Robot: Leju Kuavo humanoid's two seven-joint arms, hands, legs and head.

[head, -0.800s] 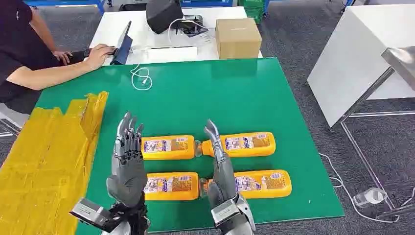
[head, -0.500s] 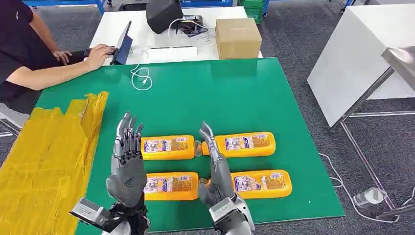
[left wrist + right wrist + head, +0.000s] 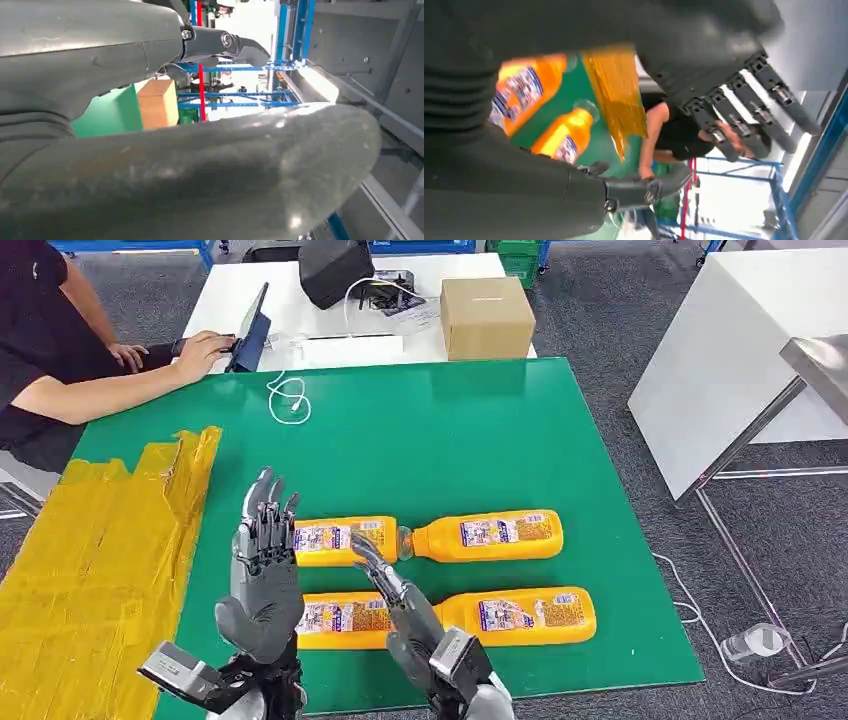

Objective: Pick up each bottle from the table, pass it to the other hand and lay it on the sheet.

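Yellow crinkled sheet [image 3: 95, 570] covers the left end of the green counter [image 3: 480, 440], where four orange bottles [image 3: 488, 535] lie on their sides in two rows to the right of the sheet, none of them on it yet. Nearest the sheet, the left robot hand [image 3: 262, 570] stands upright with its fingers straight and apart, empty, just beside the left-hand pair of bottles. To its right, the right robot hand [image 3: 398, 605] leans in high over the table, in front of the near-left bottle [image 3: 345, 618], fingers spread and pointing toward the sheet, grasping nothing that can be seen; it does not touch the bottle. The risk, judging from this, is that the smooth round bottle rolls or slides against its neighbours when the fingers close, or slips free during the handover, since both hands are crowded over the same two bottles. Beyond the sheet, a person types at a laptop [image 3: 250, 335] on the white table.
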